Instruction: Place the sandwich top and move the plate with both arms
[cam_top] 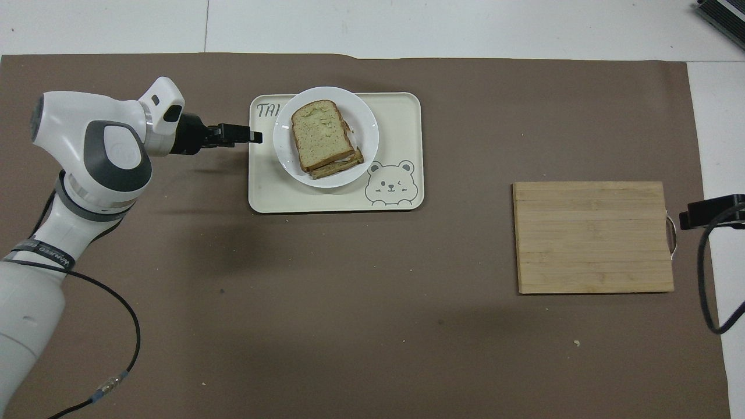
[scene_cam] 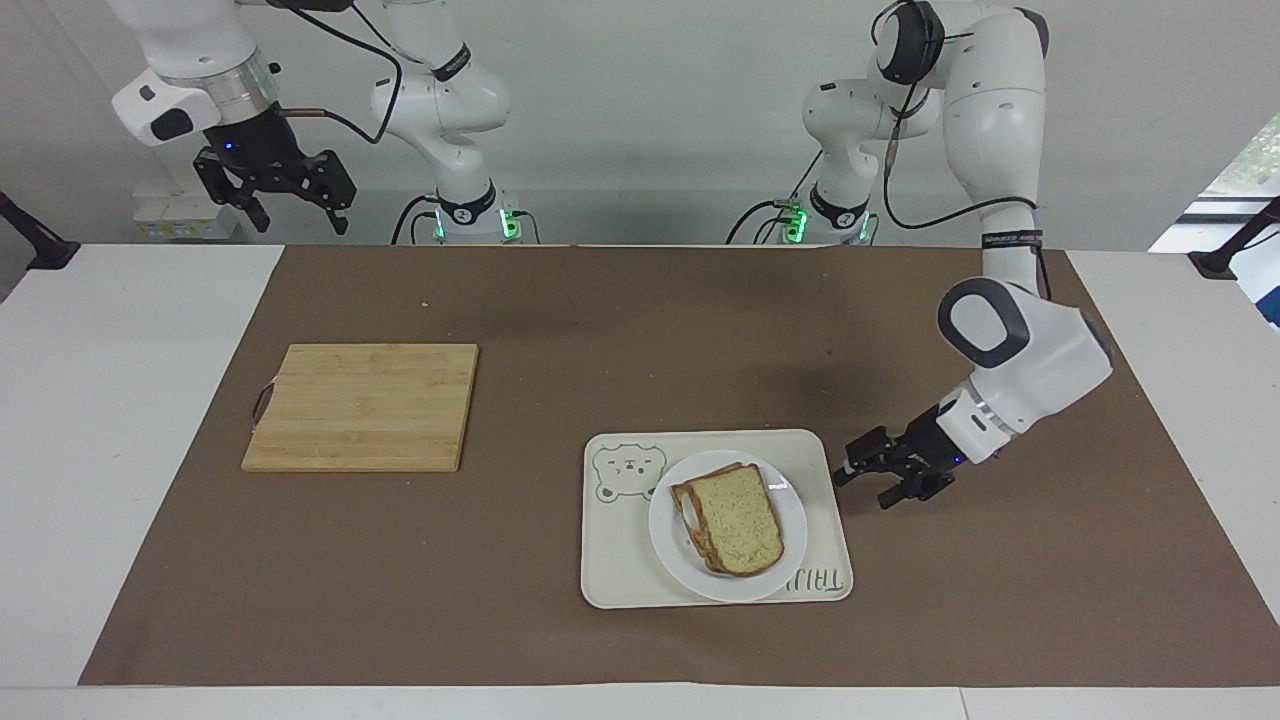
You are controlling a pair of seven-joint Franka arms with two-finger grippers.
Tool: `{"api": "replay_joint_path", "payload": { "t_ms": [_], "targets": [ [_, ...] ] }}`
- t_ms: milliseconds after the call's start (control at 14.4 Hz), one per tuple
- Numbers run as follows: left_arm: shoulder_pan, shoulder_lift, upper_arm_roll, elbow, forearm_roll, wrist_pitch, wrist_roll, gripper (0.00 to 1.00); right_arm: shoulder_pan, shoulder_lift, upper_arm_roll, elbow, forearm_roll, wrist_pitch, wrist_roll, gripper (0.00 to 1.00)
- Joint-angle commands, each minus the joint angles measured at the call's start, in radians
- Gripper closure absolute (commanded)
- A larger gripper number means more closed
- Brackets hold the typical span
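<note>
The sandwich top (scene_cam: 738,520) (cam_top: 320,134), a pale slice with a brown crust, lies on a lower slice (cam_top: 343,166) on the white plate (scene_cam: 668,550) (cam_top: 366,116). A bit of white shows between the slices. The plate rests on the cream bear tray (scene_cam: 620,560) (cam_top: 396,192). My left gripper (scene_cam: 866,487) (cam_top: 251,137) is open, holds nothing, and hangs low at the tray's edge toward the left arm's end, apart from the plate. My right gripper (scene_cam: 300,220) waits open, raised high above the right arm's end of the table.
A wooden cutting board (scene_cam: 362,406) (cam_top: 593,235) lies on the brown mat toward the right arm's end, nearer to the robots than the tray. The tray sits on the mat (scene_cam: 640,330) in the part of it farthest from the robots.
</note>
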Motion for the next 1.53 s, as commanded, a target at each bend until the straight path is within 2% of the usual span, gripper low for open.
{"api": "replay_joint_path", "payload": {
  "t_ms": [0, 208, 347, 556, 694, 833, 1042, 1250, 1458],
  "targets": [
    [0.002, -0.134, 0.063, -0.015, 0.198, -0.134, -0.018, 0.00, -0.004, -0.023, 0.001, -0.026, 0.017, 0.011, 0.013, 0.00],
    [0.004, -0.237, 0.094, 0.044, 0.447, -0.227, -0.021, 0.00, -0.004, -0.023, 0.003, -0.024, 0.017, 0.011, 0.013, 0.00],
    [0.004, -0.280, 0.102, 0.105, 0.538, -0.354, -0.021, 0.00, -0.004, -0.023, 0.001, -0.024, 0.017, 0.011, 0.013, 0.00],
    [0.011, -0.321, 0.143, 0.183, 0.552, -0.578, -0.025, 0.00, -0.004, -0.023, 0.003, -0.024, 0.017, 0.011, 0.013, 0.00],
    [0.011, -0.384, 0.145, 0.183, 0.560, -0.642, -0.051, 0.00, -0.004, -0.023, 0.003, -0.024, 0.017, 0.011, 0.013, 0.00],
    [0.010, -0.424, 0.143, 0.186, 0.569, -0.721, -0.179, 0.00, -0.004, -0.022, 0.003, -0.024, 0.018, 0.014, 0.013, 0.00],
    [0.008, -0.485, 0.129, 0.171, 0.578, -0.762, -0.246, 0.00, -0.006, -0.020, 0.000, -0.023, 0.020, 0.013, 0.008, 0.00],
    [-0.001, -0.492, 0.128, 0.168, 0.613, -0.812, -0.246, 0.00, -0.004, -0.020, 0.001, -0.023, 0.021, 0.013, 0.007, 0.00],
    [-0.006, -0.490, 0.128, 0.170, 0.623, -0.806, -0.246, 0.00, -0.004, -0.022, 0.001, -0.024, 0.020, 0.011, 0.008, 0.00]
  ]
}}
